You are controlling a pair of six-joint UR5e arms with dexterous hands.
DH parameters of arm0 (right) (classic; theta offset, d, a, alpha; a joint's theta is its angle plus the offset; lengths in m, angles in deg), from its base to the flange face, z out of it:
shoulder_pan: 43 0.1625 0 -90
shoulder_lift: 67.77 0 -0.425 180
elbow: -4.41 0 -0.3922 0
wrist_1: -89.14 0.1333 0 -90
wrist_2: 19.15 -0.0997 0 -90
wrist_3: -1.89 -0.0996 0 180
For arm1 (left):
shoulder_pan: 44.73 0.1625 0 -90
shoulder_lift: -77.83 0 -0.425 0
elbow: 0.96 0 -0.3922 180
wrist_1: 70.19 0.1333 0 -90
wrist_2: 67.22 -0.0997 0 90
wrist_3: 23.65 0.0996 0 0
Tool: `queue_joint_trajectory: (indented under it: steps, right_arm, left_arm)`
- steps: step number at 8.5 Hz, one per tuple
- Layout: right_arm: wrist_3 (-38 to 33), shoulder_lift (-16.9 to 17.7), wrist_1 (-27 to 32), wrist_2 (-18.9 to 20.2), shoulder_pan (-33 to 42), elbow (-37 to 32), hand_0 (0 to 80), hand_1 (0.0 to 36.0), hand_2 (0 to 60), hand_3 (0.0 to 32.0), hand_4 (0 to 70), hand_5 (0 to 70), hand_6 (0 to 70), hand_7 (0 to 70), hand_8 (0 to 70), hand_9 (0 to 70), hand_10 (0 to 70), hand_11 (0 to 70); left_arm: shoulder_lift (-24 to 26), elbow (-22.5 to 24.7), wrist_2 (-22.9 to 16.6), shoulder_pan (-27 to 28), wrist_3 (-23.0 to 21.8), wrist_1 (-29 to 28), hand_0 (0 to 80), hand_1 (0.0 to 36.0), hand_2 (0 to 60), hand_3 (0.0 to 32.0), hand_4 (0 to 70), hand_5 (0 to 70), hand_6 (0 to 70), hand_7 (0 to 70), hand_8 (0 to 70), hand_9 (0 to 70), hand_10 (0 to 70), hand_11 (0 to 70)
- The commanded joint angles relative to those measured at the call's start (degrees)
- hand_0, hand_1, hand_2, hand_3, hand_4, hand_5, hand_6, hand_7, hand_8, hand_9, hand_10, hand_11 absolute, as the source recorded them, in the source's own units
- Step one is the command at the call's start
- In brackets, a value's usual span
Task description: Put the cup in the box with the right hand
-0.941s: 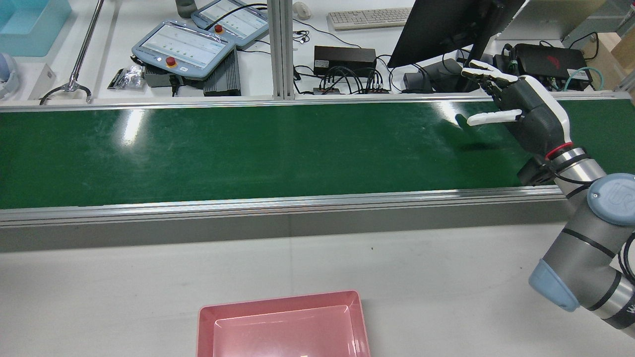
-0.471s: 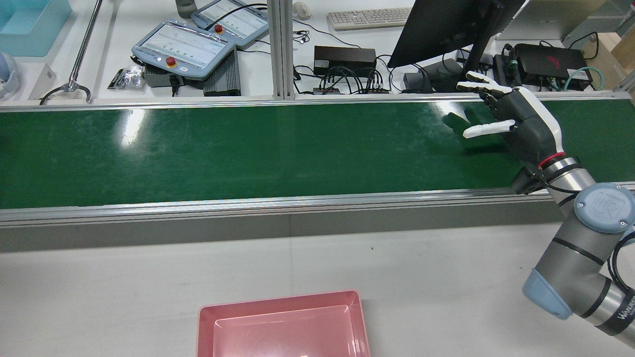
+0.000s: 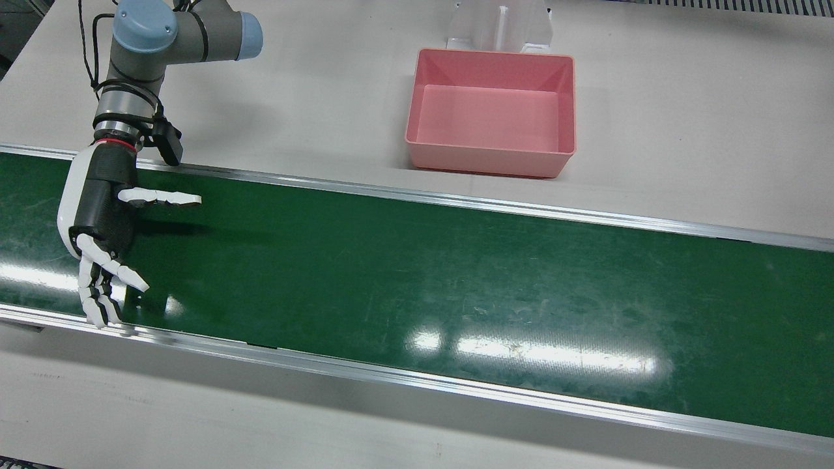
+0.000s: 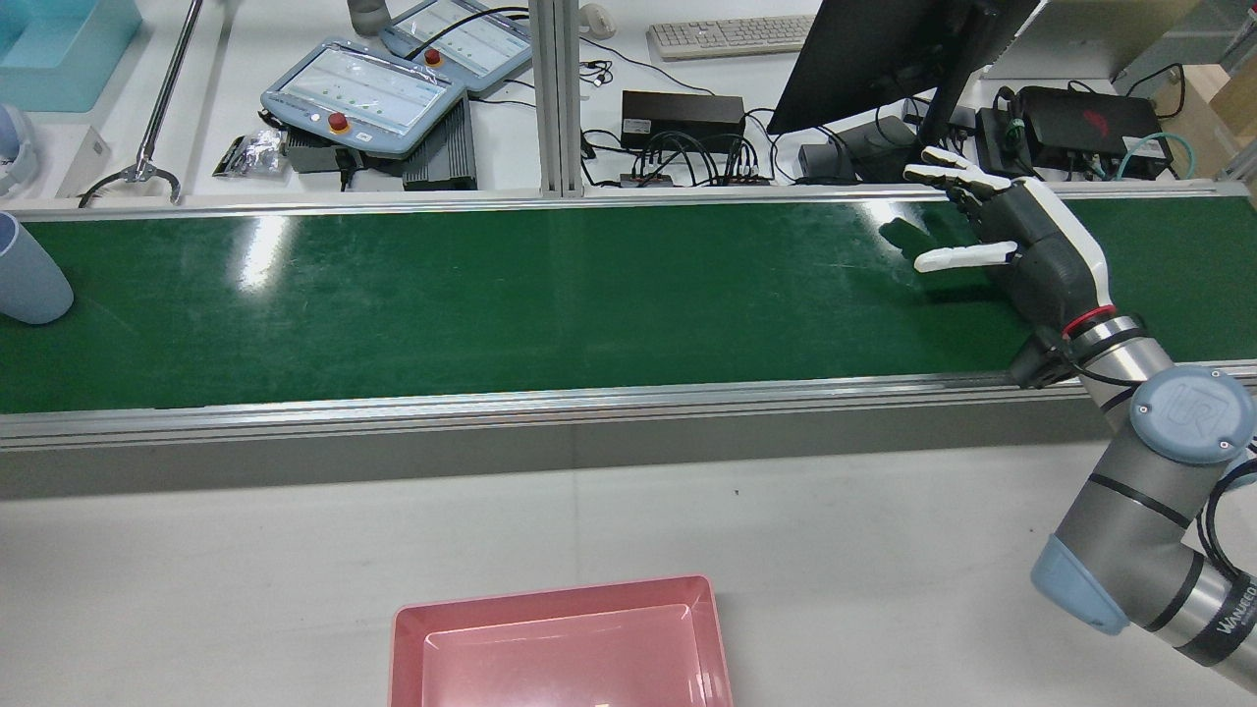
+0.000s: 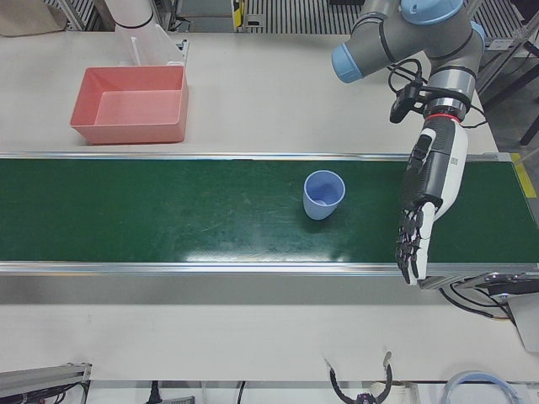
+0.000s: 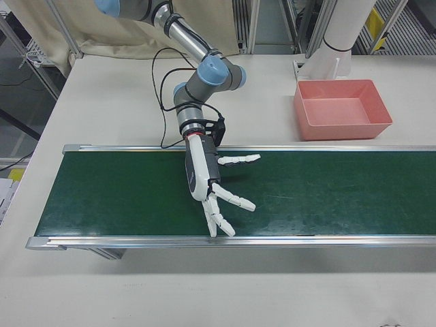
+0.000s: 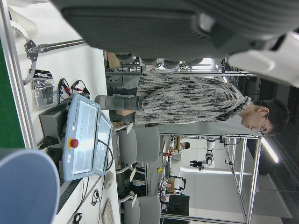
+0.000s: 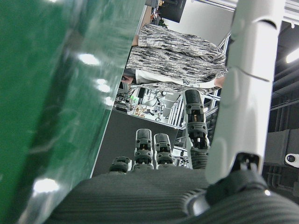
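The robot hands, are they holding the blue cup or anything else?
No, neither holds anything. The right hand is open above the green belt. The left hand is open too, and the blue cup stands on the belt beside it, untouched.

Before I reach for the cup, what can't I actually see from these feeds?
- Cup: rear view, cut off by the left edge; absent from front and right-front views.
- Pink box: rear view, cut off by the bottom edge.
- Right robot hand: its own camera shows belt, fingers, a person and the room behind.

Cup [image 5: 324, 194] on belt [image 5: 168, 210], box [image 5: 132, 104] on table behind belt
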Motion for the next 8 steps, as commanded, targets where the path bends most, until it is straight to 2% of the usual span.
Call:
queue_joint_trajectory:
  steps: [1,3,4,5,7,8]
  right_arm:
    - [0.1,-0.1,-3.2,0.0,-0.2,0.2,61.0,16.8,0.0,0.0,21.3,7.3,6.0,19.7,10.2,18.4,0.9,3.5]
    - [0.0,-0.1,-3.2,-0.3,-0.6,0.0,61.2,17.2,0.0,0.0,22.3,7.2,5.9,20.4,10.1,18.4,0.0,1.0]
    - [-0.1,-0.1,-3.2,-0.3,-0.6,0.1,60.3,17.9,2.0,0.0,19.9,7.2,5.9,19.9,10.2,18.5,0.0,2.0]
    - [-0.1,-0.2,-3.1,-0.4,-0.7,0.1,57.5,21.3,10.6,0.0,14.7,7.3,6.0,19.7,10.1,18.3,0.8,3.4]
    - [-0.1,-0.2,-3.1,-0.4,-0.8,0.0,58.6,19.5,6.4,0.0,17.4,7.3,6.0,19.8,10.1,18.2,0.8,3.4]
    - [-0.1,-0.2,-3.1,-0.4,-1.0,0.1,58.4,19.4,6.6,0.0,17.7,7.3,6.0,20.0,10.2,18.5,0.9,3.5]
  left_arm:
    - [0.0,0.0,0.0,0.0,0.0,0.0,0.0,0.0,0.0,0.0,0.0,0.0,0.0,0.0,0.0,0.0,0.0,0.0]
    - [0.0,0.1,0.0,0.0,0.0,0.0,0.0,0.0,0.0,0.0,0.0,0.0,0.0,0.0,0.0,0.0,0.0,0.0]
    - [0.0,0.1,0.0,0.0,0.0,0.0,0.0,0.0,0.0,0.0,0.0,0.0,0.0,0.0,0.0,0.0,0.0,0.0]
    - [0.0,0.1,0.0,0.0,0.0,0.0,0.0,0.0,0.0,0.0,0.0,0.0,0.0,0.0,0.0,0.0,0.0,0.0]
    - [0.0,0.0,0.0,0.0,0.0,0.0,0.0,0.0,0.0,0.0,0.0,0.0,0.0,0.0,0.0,0.0,0.0,0.0]
    - [0.0,0.1,0.0,0.0,0.0,0.0,0.0,0.0,0.0,0.0,0.0,0.0,0.0,0.0,0.0,0.0,0.0,0.0]
